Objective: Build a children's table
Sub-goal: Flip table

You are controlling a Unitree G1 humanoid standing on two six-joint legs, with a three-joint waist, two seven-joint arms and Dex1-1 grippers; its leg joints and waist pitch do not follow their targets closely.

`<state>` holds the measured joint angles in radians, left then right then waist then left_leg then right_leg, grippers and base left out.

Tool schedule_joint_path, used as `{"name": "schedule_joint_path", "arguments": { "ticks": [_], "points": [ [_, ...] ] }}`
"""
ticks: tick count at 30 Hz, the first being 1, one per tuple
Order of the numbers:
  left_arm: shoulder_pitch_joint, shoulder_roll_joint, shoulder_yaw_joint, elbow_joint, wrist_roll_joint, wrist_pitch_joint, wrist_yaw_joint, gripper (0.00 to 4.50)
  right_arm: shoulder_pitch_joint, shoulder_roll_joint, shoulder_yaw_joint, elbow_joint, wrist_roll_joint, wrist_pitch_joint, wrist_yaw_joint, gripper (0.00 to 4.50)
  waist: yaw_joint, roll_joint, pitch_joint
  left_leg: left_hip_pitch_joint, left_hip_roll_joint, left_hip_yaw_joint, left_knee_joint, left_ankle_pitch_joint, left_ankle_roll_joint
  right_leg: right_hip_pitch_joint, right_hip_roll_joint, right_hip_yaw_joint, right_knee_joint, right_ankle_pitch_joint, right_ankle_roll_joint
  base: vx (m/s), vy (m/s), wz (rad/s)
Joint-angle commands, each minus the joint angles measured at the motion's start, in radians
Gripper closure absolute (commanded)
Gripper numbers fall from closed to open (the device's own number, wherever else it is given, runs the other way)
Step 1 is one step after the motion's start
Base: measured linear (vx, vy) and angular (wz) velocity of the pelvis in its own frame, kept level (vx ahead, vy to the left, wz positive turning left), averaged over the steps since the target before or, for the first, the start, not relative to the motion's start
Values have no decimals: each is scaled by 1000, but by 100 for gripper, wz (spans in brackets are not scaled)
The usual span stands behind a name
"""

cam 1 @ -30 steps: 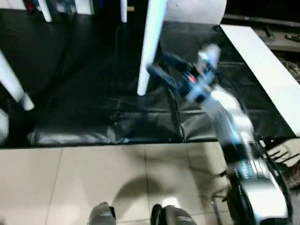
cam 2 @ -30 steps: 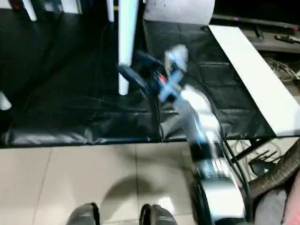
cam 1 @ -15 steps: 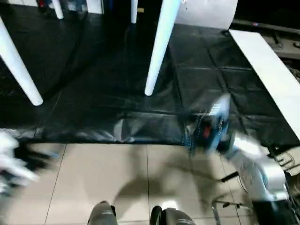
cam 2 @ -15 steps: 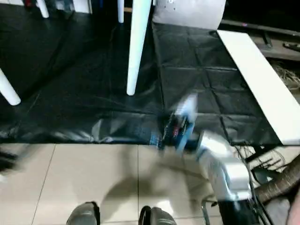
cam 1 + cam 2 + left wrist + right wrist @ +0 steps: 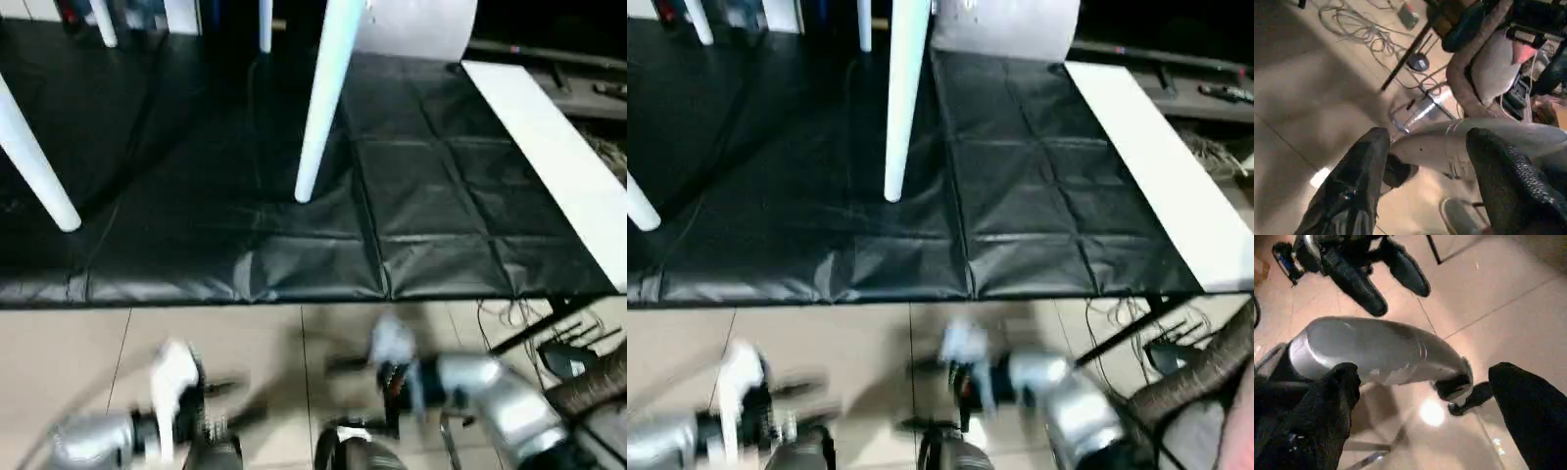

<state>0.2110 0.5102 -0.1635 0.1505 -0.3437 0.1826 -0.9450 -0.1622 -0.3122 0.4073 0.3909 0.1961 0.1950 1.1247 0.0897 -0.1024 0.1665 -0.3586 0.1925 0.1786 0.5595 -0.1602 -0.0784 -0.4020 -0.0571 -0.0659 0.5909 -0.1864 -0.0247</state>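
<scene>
- Your left end effector (image 5: 220,401) sits at the lower left of the head frame over the tiled floor (image 5: 88,343), fingers (image 5: 1359,171) spread apart, holding nothing.
- The children's table (image 5: 323,98) stands on the black-covered table (image 5: 441,196) in the upper half, its white legs resting on the cover.
- Your right end effector (image 5: 343,387) sits low, right of centre, fingers (image 5: 1528,416) spread wide, empty.

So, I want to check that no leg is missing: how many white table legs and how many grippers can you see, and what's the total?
White table legs: 4
Grippers: 2, the left gripper and the right gripper
Total: 6
</scene>
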Motion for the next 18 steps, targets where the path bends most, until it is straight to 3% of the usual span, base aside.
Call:
{"name": "schedule_joint_path", "arguments": {
  "ticks": [1, 2, 3, 4, 5, 6, 7, 8, 9, 10, 11, 13, 14, 16, 17, 18],
  "points": [
    [-46, -54, -19, 123, 62, 6, 82, 158, -19, 50, -46, 129, -25, -23, -135, 0, -3, 26, -45, 21, 48, -24, -77, -376, 1, 18, -97, 69, -87, -395, -169, 0, 0, 0],
    [-63, -69, -20, 161, 80, 2, 108, 158, -24, 66, -57, 165, -32, -26, -178, 0, -3, 28, -44, 22, 52, -26, -79, -377, -3, 19, -101, 71, -87, -408, -170, 0, 0, 0],
    [-118, -114, -24, 291, 151, -25, 215, 158, -40, 116, -94, 285, -40, -18, -299, 0, 0, 45, -42, 20, 51, -30, -80, -385, -9, 22, -103, 70, -85, -413, -171, 0, 0, 0],
    [-124, -119, -24, 303, 156, -24, 225, 158, -41, 121, -99, 297, -40, -18, -313, 0, 1, 43, -47, 28, 49, -30, -77, -385, -18, 24, -103, 69, -88, -422, -169, 0, 0, 0],
    [-153, -141, -26, 365, 179, -22, 274, 158, -49, 144, -120, 358, -39, -21, -379, 0, 2, 46, -52, 24, 51, -30, -76, -374, -19, 29, -107, 71, -86, -407, -171, 0, 0, 0],
    [-210, -187, -19, 490, 194, -22, 374, 158, -54, 179, -171, 473, -21, -28, -500, 0, -2, 63, -51, 19, 49, -29, -76, -361, -23, 30, -101, 69, -83, -357, -182, 0, 0, 0],
    [-217, -192, -17, 505, 194, -23, 385, 158, -55, 183, -177, 485, -18, -27, -515, 0, -3, 61, -47, 22, 47, -26, -76, -365, -22, 25, -99, 70, -86, -358, -185, 0, 0, 0],
    [-255, -221, 8, 592, 175, -11, 445, 158, -55, 200, -206, 554, -3, -27, -599, 0, 1, 64, -56, 21, 47, -29, -72, -350, -20, 35, -104, 70, -77, -332, -201, 0, 0, 0],
    [-255, -221, 8, 592, 175, -11, 445, 158, -55, 200, -206, 554, -3, -27, -599, 0, -3, 59, -56, 15, 44, -26, -71, -322, -14, 38, -102, 71, -76, -306, -207, 0, 0, 0],
    [-311, -266, 61, 725, 148, -2, 555, 158, -50, 224, -255, 654, 16, -43, -720, 0, -2, 85, -60, 12, 44, -23, -65, -289, -4, 36, -97, 70, -69, -235, -226, 0, 0, 0],
    [-326, -279, 88, 764, 131, 4, 585, 158, -48, 233, -273, 685, 23, -46, -757, 0, -5, 76, -63, 10, 42, -21, -64, -277, 1, 41, -95, 68, -70, -215, -231, 0, 0, 0],
    [-343, -305, 114, 837, 139, 5, 636, 158, -60, 258, -298, 750, 13, -13, -875, 0, -8, 76, -66, 2, 39, -21, -61, -232, 15, 49, -96, 67, -63, -165, -247, 0, 0, 0],
    [-345, -309, 114, 853, 149, 0, 651, 158, -65, 265, -295, 769, 2, 2, -910, 0, -12, 84, -61, 1, 39, -21, -64, -229, 22, 45, -93, 64, -66, -174, -243, 0, 0, 0],
    [-350, -316, 97, 891, 199, -7, 714, 158, -60, 287, -323, 817, 13, 54, -975, 0, -20, 92, -53, 7, 44, -23, -69, -297, 22, 39, -94, 63, -77, -272, -221, 0, 0, 0],
    [-366, -316, 50, 932, 250, 19, 731, 158, -50, 292, -335, 833, 8, 28, -996, 0, -21, 97, -53, 7, 44, -24, -70, -317, 20, 38, -97, 63, -82, -302, -207, 0, 0, 0],
    [-376, -317, 25, 956, 277, 33, 740, 158, -45, 294, -340, 842, 4, 11, -1006, 0, -19, 96, -49, 16, 47, -26, -72, -350, 14, 31, -100, 65, -90, -362, -185, 0, 0, 0]
  ]
}}
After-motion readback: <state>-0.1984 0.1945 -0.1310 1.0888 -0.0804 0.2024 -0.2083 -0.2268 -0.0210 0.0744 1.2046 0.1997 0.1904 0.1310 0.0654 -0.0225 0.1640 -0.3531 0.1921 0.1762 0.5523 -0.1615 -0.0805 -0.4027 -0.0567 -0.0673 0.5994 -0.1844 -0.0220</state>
